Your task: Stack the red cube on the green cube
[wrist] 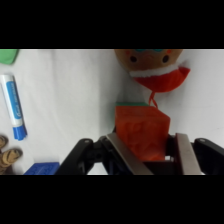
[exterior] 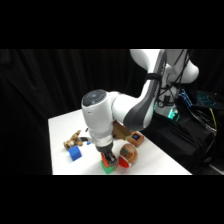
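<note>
In the wrist view the gripper [wrist: 150, 150] rises from six o'clock, its two metal fingers [wrist: 121, 155] closed on either side of the one red cube [wrist: 142, 131], which sits gripped between them. A sliver of the one green cube [wrist: 132, 103] shows at the red cube's upper edge, directly beneath it, so the red cube rests on or just above the green one; contact cannot be told. Beyond, at twelve o'clock, lies one round red-and-tan toy [wrist: 152, 67]. At nine o'clock one white-and-blue marker [wrist: 13, 106] lies on the white table [wrist: 75, 95]. At seven o'clock one blue cube [wrist: 42, 169] peeks in, with a brown striped plush animal beside it.

In the side view the gripper [exterior: 108, 158] comes down near the table's front edge at six o'clock, holding the red cube [exterior: 108, 161] over the green cube [exterior: 108, 169]. The toy [exterior: 128, 154] is just beside them at three o'clock, and the blue cube [exterior: 75, 153] sits at nine o'clock.
</note>
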